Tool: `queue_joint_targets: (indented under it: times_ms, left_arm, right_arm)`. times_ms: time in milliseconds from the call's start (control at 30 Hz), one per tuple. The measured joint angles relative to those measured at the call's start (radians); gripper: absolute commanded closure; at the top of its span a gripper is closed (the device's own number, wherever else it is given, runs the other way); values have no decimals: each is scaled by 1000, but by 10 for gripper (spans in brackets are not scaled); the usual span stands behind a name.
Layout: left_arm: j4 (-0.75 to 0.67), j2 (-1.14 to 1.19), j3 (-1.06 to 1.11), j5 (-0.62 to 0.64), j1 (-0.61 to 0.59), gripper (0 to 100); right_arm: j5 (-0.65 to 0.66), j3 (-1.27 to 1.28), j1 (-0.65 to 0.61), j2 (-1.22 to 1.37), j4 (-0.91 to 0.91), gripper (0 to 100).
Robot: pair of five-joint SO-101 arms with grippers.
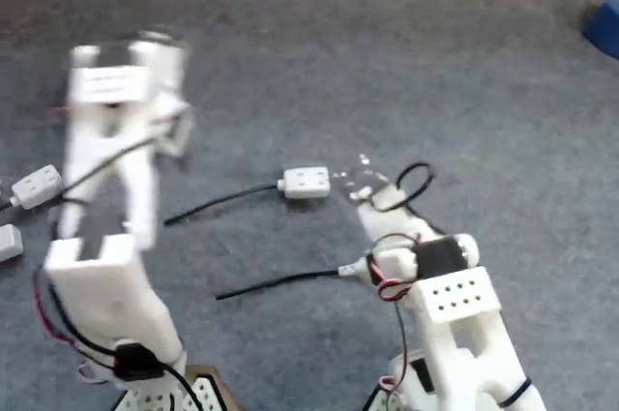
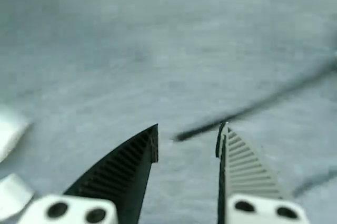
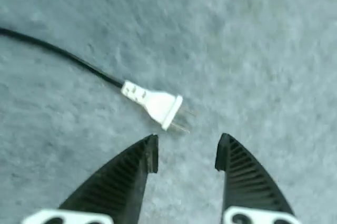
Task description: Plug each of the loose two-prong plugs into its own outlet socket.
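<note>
A white two-prong plug [image 3: 155,105] on a black cord lies on the grey carpet, its prongs facing my right gripper [image 3: 187,147]. That gripper is open and empty, a short way from the prongs. From above, a white block on a black cord lies mid-floor. The plug [image 1: 348,271] with the black cord lies beside the right arm. My left gripper [image 2: 187,129] hangs open over bare carpet, with a black cord [image 2: 253,109] running beyond its tips. The left arm [image 1: 106,140] stands raised at the left.
Two white blocks [image 1: 39,186] [image 1: 8,242] lie at the left edge, one of them on a cord; whether they are outlets I cannot tell. White shapes [image 2: 10,129] show at the left wrist view's edge. A blue object [image 1: 604,29] sits at the far right. A wall bounds the far side.
</note>
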Motion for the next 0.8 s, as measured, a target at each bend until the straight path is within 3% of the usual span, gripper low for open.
queue_joint_targets:
  times_ms: [267, 800]
  left_arm:
    - [12, -2, -201, -166, -307, 801]
    - [14, -2, -160, -574, -548, 803]
  right_arm:
    - [60, -55, -127, 0, 0, 810]
    - [405, -296, -167, 557, -80, 811]
